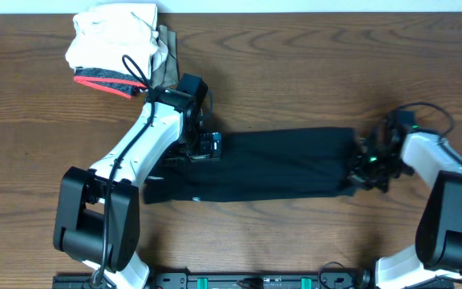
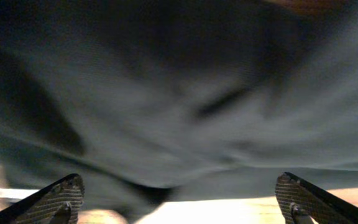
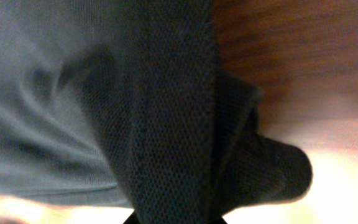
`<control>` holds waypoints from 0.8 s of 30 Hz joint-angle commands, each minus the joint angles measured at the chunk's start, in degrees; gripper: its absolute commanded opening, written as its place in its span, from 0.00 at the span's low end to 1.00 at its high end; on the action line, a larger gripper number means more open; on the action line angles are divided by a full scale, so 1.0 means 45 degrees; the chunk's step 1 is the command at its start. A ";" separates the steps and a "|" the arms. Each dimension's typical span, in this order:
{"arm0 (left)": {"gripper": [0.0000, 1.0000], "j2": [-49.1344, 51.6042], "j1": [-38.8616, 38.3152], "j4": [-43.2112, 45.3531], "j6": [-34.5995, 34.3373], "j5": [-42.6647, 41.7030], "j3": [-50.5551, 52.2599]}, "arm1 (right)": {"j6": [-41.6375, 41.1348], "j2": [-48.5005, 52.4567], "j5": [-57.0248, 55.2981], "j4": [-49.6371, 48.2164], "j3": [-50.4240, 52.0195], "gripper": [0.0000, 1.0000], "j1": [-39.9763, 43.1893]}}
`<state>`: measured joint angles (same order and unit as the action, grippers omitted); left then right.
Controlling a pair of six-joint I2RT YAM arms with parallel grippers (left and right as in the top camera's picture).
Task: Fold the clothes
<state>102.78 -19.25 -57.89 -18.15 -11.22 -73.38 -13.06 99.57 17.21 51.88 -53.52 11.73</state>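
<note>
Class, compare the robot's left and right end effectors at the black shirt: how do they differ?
The left end effector is open, its fingers wide apart; the right end effector is shut, pinching fabric. The left end effector sits at the black shirt's left end, the right end effector at its right edge. Both are close against the same shirt.

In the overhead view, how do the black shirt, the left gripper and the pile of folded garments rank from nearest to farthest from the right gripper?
1. black shirt, its right edge in the right gripper.
2. left gripper, over the shirt's left end.
3. pile of folded garments, far left corner.
</note>
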 commanded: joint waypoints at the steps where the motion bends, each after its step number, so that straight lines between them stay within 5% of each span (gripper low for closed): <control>1: 0.98 0.0015 0.0005 0.0024 -0.0029 0.0019 0.0170 | -0.0452 0.0112 -0.3060 0.1001 -0.1365 0.01 0.0641; 11: 0.98 0.0015 0.0005 0.0223 -0.0457 0.0015 0.0170 | -0.2807 0.0087 -0.6173 0.3186 -0.3371 0.01 -0.0379; 24: 0.98 0.0015 0.0005 0.0214 -0.0457 0.0015 0.0170 | -0.4813 0.0092 -0.8670 0.3711 -0.3342 0.01 -0.5285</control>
<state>102.78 -19.25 -56.71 -19.66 -11.22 -73.19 -30.98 99.92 -17.32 68.58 -67.66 -8.19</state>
